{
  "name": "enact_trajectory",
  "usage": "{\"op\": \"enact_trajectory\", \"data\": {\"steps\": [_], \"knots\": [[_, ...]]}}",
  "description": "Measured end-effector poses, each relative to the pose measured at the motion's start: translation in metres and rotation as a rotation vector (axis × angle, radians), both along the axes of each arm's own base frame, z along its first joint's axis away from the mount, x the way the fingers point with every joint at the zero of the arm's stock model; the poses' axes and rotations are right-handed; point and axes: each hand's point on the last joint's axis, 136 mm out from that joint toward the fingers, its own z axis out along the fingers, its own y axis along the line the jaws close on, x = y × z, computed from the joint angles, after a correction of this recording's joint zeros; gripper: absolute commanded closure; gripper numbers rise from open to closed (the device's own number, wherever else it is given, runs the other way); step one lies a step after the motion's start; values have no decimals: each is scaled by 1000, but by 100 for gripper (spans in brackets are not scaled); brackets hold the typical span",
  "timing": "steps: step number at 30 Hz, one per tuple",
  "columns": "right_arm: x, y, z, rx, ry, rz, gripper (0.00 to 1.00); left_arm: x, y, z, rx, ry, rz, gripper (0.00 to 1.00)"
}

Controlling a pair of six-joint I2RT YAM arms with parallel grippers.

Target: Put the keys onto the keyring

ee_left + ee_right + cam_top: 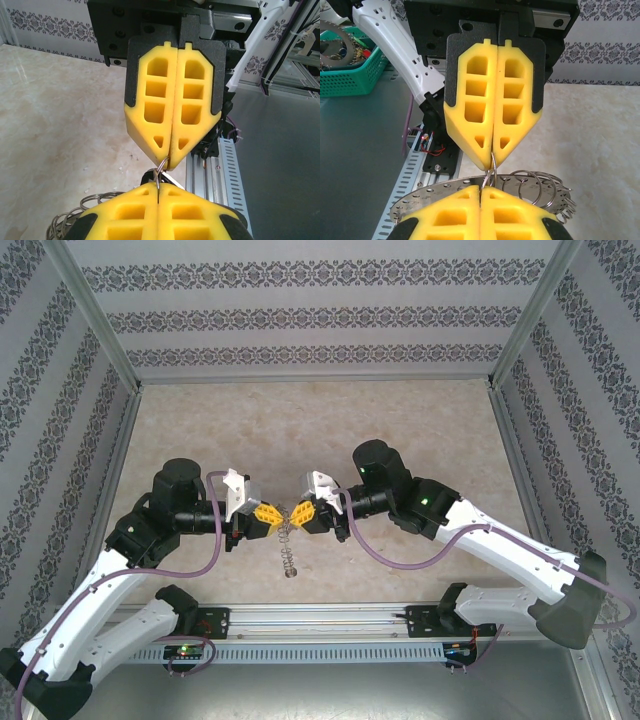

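Item: keyring (287, 540), large flat grey ring fringed with silvery wire loops. It is hanging edge-on over the middle of the marbled table (300, 420), running toward 6 o'clock from the two sets of fingertips.
Left gripper (268, 516): yellow jaws are pressing together, pinching one thin wire loop of the keyring at the tips.
Right gripper (302, 512): jaws are likewise pressing together on the keyring, meeting the left tips nose to nose from 3 o'clock.
Small dark oval loop (291, 573): sitting at the keyring's 6 o'clock end; too small to tell whether it is attached.
Green basket (350, 75): standing at 10 o'clock in the right wrist view.
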Motion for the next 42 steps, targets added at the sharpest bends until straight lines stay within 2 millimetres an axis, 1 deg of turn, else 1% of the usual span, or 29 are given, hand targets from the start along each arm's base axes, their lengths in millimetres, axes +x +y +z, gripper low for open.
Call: {"op": "enact_trajectory", "data": {"steps": [14,42], "knots": [[1,0,1,0,-41,-11,100,-1,0,-1,6,4,-3,100],[-1,0,-1,-6,-45,-3,100,0,0,-3,11,13,-2,100]]}}
